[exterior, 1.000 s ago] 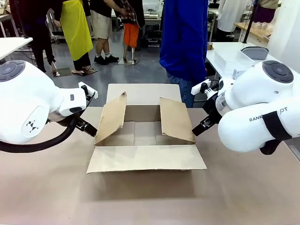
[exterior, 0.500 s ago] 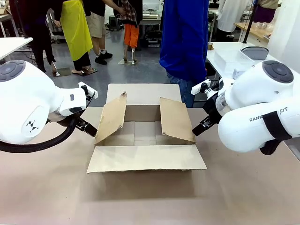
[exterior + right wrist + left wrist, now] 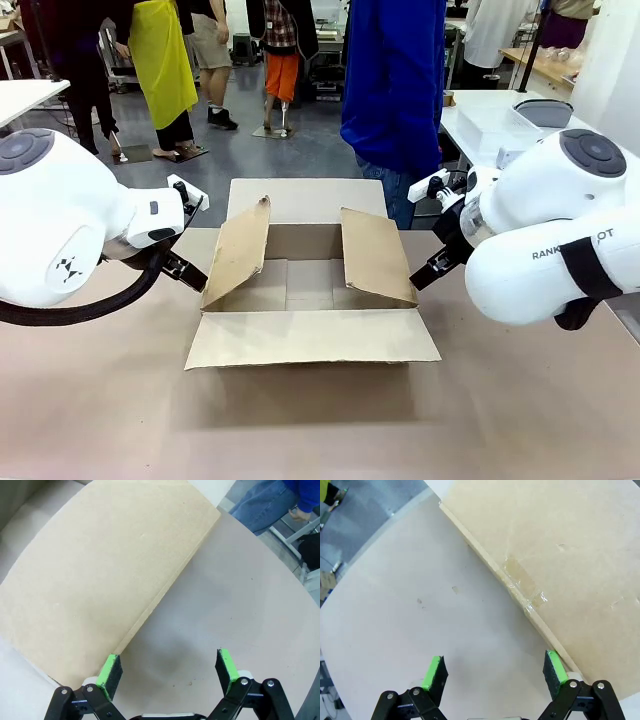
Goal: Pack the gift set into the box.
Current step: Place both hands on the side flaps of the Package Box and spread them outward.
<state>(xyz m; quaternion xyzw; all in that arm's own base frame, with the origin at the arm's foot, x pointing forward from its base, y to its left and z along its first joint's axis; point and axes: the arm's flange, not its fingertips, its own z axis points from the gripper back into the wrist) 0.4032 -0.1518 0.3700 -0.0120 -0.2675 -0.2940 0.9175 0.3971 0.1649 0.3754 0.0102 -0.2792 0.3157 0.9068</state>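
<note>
The tabletop carries the box at its middle with all four flaps open. The near flap lies flat toward the robot, the far flap is folded out toward a person in blue, and both side flaps tilt upward. The left fingers are spread apart and hold nothing, one pad just beside the left flap's edge. The right fingers are likewise released, beside the right flap.

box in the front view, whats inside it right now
Only bare cardboard floor shows inside the box. The left flap and right flap lean inward, hiding the floor along both sides.
</note>
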